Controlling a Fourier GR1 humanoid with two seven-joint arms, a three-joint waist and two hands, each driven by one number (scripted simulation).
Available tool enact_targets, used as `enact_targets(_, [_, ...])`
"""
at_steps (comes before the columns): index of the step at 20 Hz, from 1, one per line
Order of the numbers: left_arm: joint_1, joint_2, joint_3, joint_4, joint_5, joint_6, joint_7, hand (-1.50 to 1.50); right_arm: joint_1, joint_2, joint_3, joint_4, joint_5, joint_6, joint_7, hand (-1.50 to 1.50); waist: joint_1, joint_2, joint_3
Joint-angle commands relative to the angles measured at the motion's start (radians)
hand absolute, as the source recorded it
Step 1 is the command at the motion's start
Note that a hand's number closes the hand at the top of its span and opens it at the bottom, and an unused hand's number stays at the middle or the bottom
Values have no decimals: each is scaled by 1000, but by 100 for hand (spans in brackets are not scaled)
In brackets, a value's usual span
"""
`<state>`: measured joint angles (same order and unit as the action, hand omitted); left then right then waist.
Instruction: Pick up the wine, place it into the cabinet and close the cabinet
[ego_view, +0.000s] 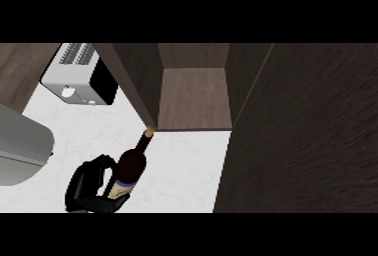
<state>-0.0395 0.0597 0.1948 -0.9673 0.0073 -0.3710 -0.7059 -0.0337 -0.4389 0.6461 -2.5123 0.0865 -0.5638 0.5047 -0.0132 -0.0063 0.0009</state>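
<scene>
A black left hand (90, 186) grips a dark wine bottle (130, 167) at the lower left of the frame, above a pale marbled counter (184, 160); the fingers curl round the bottle's lower body, where a light label with a blue band shows between them; the bottle leans, its base low in the hand and its neck pointing up and slightly to the right.

The bottle's tan top sits right at the lower corner of the cabinet's left side wall; whether the two touch cannot be told from this angle; the bottle is outside the cabinet (196, 95), whose dark wood compartment stands open in the upper middle of the frame with its brown floor panel bare to view.

A broad dark wood panel, the cabinet door (303, 140), fills the right side of the frame from top to bottom, swung open toward the viewer.

At the upper left a silver toaster (74, 75) with slots on top and a black side stands on the counter, well apart from the bottle; a rounded grey object (22, 150) occupies the left edge, near the hand but apart from it.
</scene>
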Motion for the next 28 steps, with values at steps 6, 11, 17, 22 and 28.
enact_targets(6, [38,-59,-84,-228,55,-14,169,150,70,-14,-11,-138,39,7,-12,-150,9,3,0])
enact_targets(11, [89,-59,-281,-297,117,130,172,150,116,-49,38,-198,54,-7,-11,-150,-1,1,-1])
enact_targets(17, [121,-60,-351,-469,156,182,302,150,177,-102,1,-259,24,-10,-26,-150,-5,-1,0])
enact_targets(22, [143,-60,-489,-527,140,318,320,150,148,-90,-4,-216,0,4,-54,-150,3,2,-1])
enact_targets(28, [-45,-60,-504,-482,142,537,366,150,167,-98,-28,-188,-26,5,-83,-150,-7,4,-1])
